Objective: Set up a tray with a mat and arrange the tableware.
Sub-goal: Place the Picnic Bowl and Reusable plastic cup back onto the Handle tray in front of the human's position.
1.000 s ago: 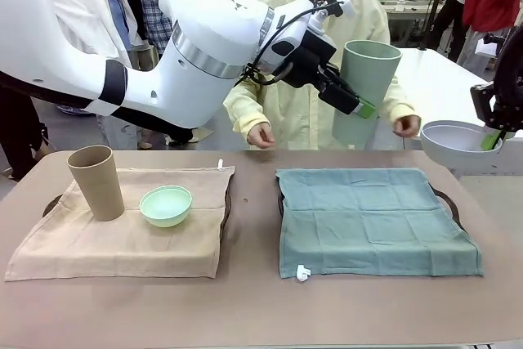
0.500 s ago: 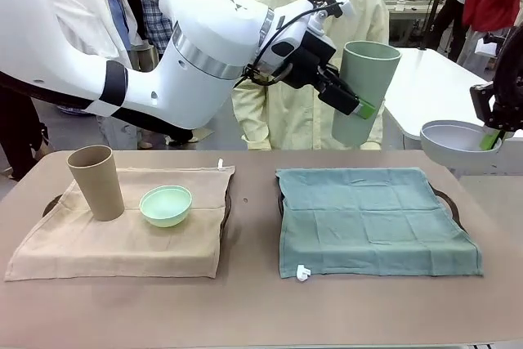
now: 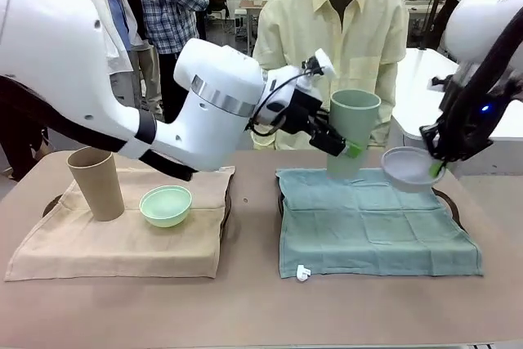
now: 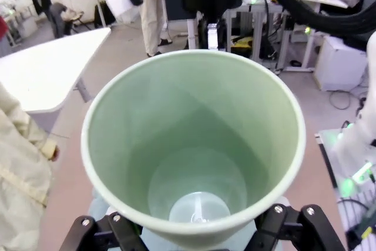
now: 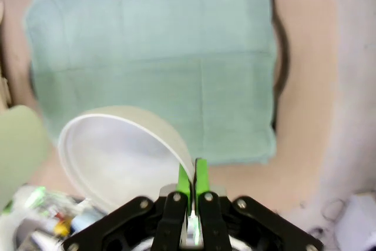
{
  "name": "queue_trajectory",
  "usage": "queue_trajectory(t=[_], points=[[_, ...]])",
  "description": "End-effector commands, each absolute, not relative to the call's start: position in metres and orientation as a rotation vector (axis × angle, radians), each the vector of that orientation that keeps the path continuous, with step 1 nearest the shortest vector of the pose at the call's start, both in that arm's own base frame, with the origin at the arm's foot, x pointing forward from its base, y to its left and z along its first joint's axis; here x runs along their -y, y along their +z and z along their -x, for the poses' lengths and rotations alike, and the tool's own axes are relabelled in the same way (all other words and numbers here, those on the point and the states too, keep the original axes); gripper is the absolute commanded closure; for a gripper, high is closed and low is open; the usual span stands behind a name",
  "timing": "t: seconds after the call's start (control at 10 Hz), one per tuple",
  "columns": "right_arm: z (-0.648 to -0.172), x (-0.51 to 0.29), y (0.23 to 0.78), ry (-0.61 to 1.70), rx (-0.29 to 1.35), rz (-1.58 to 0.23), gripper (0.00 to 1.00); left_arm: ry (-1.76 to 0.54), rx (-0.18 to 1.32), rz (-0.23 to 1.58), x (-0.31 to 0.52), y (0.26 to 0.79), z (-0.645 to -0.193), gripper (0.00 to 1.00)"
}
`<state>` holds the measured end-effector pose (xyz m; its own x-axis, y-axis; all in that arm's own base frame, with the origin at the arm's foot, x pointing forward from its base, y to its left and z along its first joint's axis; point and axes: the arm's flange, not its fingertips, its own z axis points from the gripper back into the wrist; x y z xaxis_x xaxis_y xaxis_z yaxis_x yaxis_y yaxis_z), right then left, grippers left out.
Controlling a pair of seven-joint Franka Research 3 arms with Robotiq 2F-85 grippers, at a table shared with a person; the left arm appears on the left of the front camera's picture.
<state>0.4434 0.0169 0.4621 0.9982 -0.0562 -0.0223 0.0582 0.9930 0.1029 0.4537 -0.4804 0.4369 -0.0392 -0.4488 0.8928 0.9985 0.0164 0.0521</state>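
My left gripper is shut on the pale green cup, holding it slightly tilted over the far edge of the teal mat. In the left wrist view I look down into that cup, clamped between the fingers. My right gripper is shut on the rim of the greyish white bowl, just above the mat's far right part. Its green pads pinch the bowl over the mat. The tan cup and mint green bowl stand on the tan mat.
Dark tray rims peek out from under both mats. A person in a pale yellow shirt stands at the far side of the table, hands out of sight. A small white tag lies at the teal mat's near edge.
My left arm has lowered the pale green cup toward the teal mat. The right arm has swung in from the right with the bowl. The person's hands have left the table edge.
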Motion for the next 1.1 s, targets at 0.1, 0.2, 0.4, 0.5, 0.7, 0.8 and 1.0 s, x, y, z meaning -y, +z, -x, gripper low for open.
queue_trajectory(t=[0.1,0.2,0.4,0.5,0.7,0.8,1.0], points=[[-0.459,-0.023,0.426,0.0,-0.039,-0.142,0.96,-1.516,1.002,0.879,0.468,0.403,-0.452,0.15],[-0.464,-0.022,0.415,-0.003,-0.054,-0.147,0.96,-1.538,1.003,0.905,0.463,0.388,-0.454,0.15],[-0.47,-0.016,0.396,-0.018,-0.091,-0.163,0.96,-1.545,0.991,0.904,0.459,0.367,-0.458,0.15],[-0.475,-0.011,0.389,-0.023,-0.097,-0.177,0.96,-1.531,0.968,0.906,0.459,0.355,-0.466,0.15],[-0.475,-0.011,0.377,-0.015,-0.106,-0.191,0.96,-1.505,0.946,0.893,0.458,0.343,-0.469,0.15],[-0.476,-0.009,0.375,-0.009,-0.105,-0.196,0.96,-1.484,0.958,0.876,0.459,0.34,-0.473,0.15],[-0.47,-0.011,0.379,-0.034,-0.12,-0.157,0.96,-1.516,0.916,0.886,0.457,0.338,-0.475,0.15]])
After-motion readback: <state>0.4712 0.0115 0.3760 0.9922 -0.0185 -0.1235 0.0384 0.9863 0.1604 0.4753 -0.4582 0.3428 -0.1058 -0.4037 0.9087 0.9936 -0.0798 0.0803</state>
